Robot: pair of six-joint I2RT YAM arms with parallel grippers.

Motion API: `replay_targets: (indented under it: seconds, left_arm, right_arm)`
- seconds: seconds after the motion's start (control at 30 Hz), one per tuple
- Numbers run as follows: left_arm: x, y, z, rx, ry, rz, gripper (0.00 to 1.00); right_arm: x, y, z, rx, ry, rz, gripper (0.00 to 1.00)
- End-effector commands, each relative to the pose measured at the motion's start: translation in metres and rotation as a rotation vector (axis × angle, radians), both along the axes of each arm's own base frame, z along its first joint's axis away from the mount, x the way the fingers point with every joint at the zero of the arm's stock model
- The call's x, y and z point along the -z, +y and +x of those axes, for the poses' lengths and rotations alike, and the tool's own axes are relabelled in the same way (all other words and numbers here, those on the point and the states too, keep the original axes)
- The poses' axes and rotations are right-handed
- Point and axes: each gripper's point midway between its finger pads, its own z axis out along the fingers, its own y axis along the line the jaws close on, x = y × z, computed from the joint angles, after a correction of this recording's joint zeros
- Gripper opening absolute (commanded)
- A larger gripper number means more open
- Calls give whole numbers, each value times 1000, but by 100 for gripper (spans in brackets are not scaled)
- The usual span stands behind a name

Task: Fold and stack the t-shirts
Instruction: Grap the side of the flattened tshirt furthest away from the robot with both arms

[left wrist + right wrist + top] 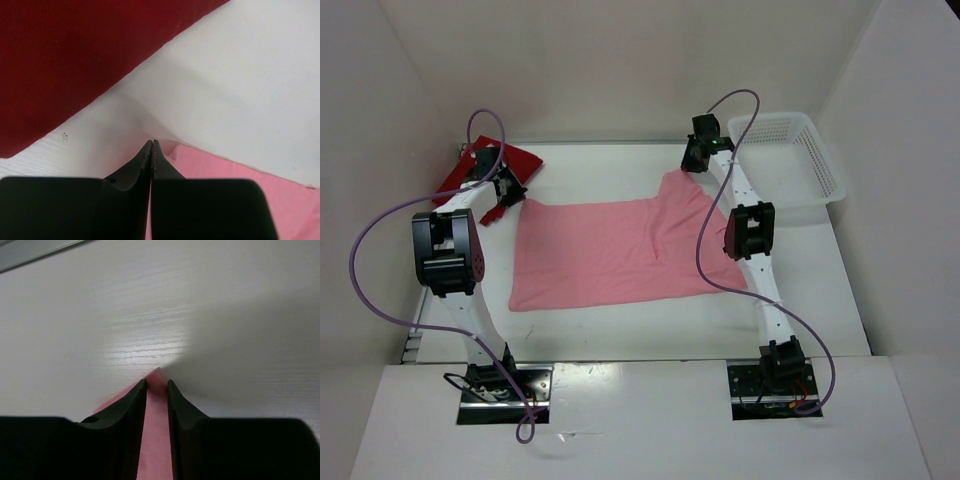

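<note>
My left gripper (151,146) clamps a corner of the light pink t-shirt (620,255); my right gripper (156,384) clamps another corner.

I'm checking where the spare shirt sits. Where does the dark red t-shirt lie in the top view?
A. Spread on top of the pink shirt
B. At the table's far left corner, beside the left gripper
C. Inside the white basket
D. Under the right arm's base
B: the dark red t-shirt lies bunched at the far left corner beside the left gripper, off the pink t-shirt.
</note>
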Motion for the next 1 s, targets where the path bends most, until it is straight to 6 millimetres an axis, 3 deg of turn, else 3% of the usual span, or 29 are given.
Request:
replay_targets:
  seconds: [0.0, 0.1, 0.2, 0.3, 0.33, 0.37, 0.4, 0.43, 0.53, 0.6, 0.63, 0.67, 0.7, 0.73, 0.77, 0.8, 0.87, 0.97]
  left_arm:
    - [-13, 0, 13, 4, -60, -8, 0]
    - [-10, 0, 11, 4, -59, -8, 0]
    - [-10, 0, 11, 4, -59, -8, 0]
    - [-14, 0, 12, 4, -68, -7, 0]
    - [-14, 0, 12, 4, -68, -7, 0]
    - [-20, -2, 12, 11, -79, -11, 0]
    - [-16, -2, 10, 11, -70, -13, 0]
    - [-24, -2, 10, 11, -85, -11, 0]
    - [-28, -6, 1, 20, -93, -18, 0]
    - [-36, -9, -3, 22, -111, -29, 0]
    - [-32, -9, -6, 22, -102, -31, 0]
    - [-34, -10, -9, 22, -103, -31, 0]
    - [-42, -11, -9, 29, -120, -34, 0]
    - [-45, -12, -13, 29, -124, -34, 0]
    - [-41, -12, -15, 29, -115, -35, 0]
    - [-41, -12, -19, 36, -114, -27, 0]
    - [-41, -7, -19, 25, -114, -27, 0]
    - [-38, -4, -24, 27, -94, -30, 0]
  right_arm:
    - [32, 11, -5, -18, 39, -1, 24]
    - [22, 10, -2, 3, 27, 8, 6]
    - [0, 13, 5, 19, -22, 36, 0]
    - [-52, 11, 15, 27, -106, 84, 0]
    - [-80, 7, 15, 19, -140, 109, 0]
    - [-94, 0, 15, 19, -151, 124, 0]
    - [-103, 2, 5, 2, -128, 136, 0]
    - [-127, 2, -2, -31, -137, 178, 0]
    - [-151, 3, -26, -72, -99, 173, 0]
    - [-153, 1, -41, -94, -62, 160, 0]
    - [-126, 2, -48, -96, -3, 159, 0]
    - [-167, 0, -58, -102, -75, 168, 0]
    - [-127, -9, -78, -85, 18, 157, 0]
    - [-143, -13, -77, -94, -49, 181, 0]
    - [-171, -20, -88, -93, -95, 192, 0]
    - [-149, -35, -99, -63, -41, 187, 0]
    - [-158, -39, -107, -66, -65, 198, 0]
    - [-140, -47, -117, -55, -8, 187, 0]
